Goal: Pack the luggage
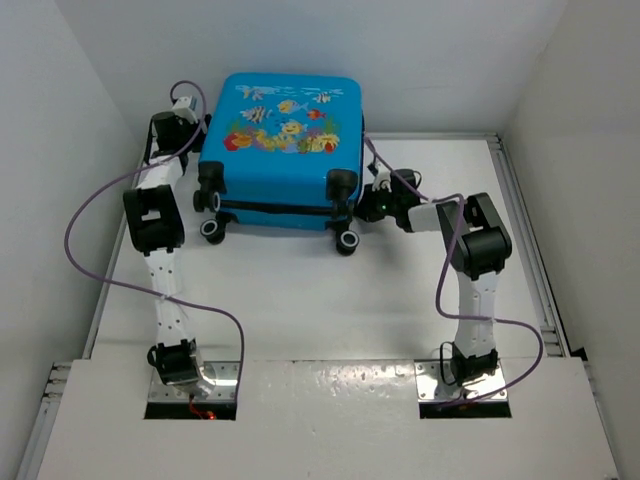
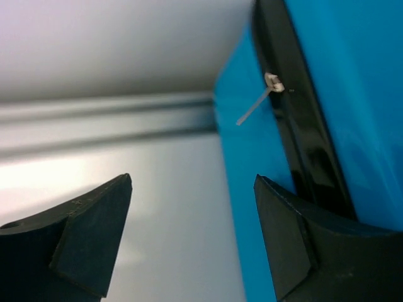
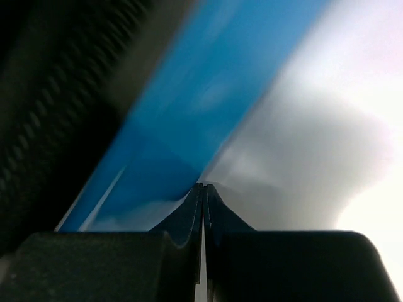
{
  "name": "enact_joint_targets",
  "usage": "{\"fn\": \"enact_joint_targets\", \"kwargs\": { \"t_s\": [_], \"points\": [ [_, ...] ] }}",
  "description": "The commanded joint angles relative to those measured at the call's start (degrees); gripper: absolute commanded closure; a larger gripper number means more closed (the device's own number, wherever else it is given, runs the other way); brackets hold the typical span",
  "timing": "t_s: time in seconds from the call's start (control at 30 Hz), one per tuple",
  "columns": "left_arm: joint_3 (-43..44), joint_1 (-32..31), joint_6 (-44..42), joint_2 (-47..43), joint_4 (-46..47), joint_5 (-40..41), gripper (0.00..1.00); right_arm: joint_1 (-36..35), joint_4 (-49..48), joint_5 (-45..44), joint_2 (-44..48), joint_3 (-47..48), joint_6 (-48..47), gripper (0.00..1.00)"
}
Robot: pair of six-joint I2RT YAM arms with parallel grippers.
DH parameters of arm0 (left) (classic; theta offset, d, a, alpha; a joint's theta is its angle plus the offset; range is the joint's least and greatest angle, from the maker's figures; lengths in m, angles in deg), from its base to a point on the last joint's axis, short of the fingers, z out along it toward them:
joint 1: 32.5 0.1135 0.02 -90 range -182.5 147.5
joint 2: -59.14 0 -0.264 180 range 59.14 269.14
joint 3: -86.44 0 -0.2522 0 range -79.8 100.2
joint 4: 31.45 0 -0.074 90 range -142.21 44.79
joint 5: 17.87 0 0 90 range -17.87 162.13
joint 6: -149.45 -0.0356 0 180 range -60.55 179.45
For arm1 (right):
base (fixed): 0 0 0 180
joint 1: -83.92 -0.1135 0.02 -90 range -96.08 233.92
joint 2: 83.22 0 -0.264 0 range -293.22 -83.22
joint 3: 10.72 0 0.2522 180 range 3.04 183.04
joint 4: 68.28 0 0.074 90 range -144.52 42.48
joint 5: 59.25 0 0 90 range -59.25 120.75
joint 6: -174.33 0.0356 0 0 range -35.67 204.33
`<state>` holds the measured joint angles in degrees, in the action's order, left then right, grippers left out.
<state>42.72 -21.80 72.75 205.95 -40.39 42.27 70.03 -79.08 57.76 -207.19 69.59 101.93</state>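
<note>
Two fingers of the left gripper (image 2: 192,180) stand spread wide with nothing between them, just beside the black zipper trim (image 2: 302,138) on the left side of the luggage (image 1: 285,150). The luggage lies closed and flat at the far middle of the table (image 1: 300,300), wheels (image 1: 212,230) toward the arm bases. At its right near corner, the right gripper (image 3: 203,189) has its fingers pressed together, empty, tips at the blue shell.
</note>
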Motion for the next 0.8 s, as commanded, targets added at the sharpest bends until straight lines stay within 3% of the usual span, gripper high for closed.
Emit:
{"fn": "enact_joint_targets", "kwargs": {
  "t_s": [0.0,0.17,0.23,0.27,0.33,0.37,0.53,0.67,0.77],
  "points": [
    [7.46,-12.98,3.13,2.52,-0.87,-16.98,0.14,-12.55,-17.18,21.77,8.98,-2.02,-1.51,1.0],
    [4.85,-16.49,3.66,1.65,-1.39,-21.63,0.1,-15.72,-22.45,24.14,12.42,-7.47,-6.53,1.0],
    [-0.58,-17.55,3.66,-1.41,0.35,-21.64,0.07,-17.56,-25.09,25.29,14.17,-9.92,-9.6,1.0],
    [-1.92,-18.42,3.66,-2.3,1.15,-21.03,0.01,-18.01,-26.58,25.64,14.53,-11.59,-10.65,1.0],
    [-3.33,-19.74,3.66,-3.54,1.68,-18.92,0.01,-20.29,-29.91,25.56,15.76,-13.98,-15.31,1.0],
    [-3.34,-19.75,4.36,-4.32,2.64,-15.26,0.01,-21.87,-30.98,24.6,15.94,-16.51,-20.28,1.0],
    [0.96,-17.83,7.52,-5.73,3.71,6.89,0.01,-26.88,-42.21,16.08,14.1,-18.38,-24.11,1.0],
    [3.76,-10.55,9.38,-10.3,8.01,25.86,0.01,-28.73,-49.78,12.64,10.68,-16.54,-24.02,1.0],
    [4.75,-5.01,9.38,-15.21,7.32,31.52,0.01,-29.61,-54.0,12.54,9.36,-16.01,-24.29,1.0]
  ]
}}
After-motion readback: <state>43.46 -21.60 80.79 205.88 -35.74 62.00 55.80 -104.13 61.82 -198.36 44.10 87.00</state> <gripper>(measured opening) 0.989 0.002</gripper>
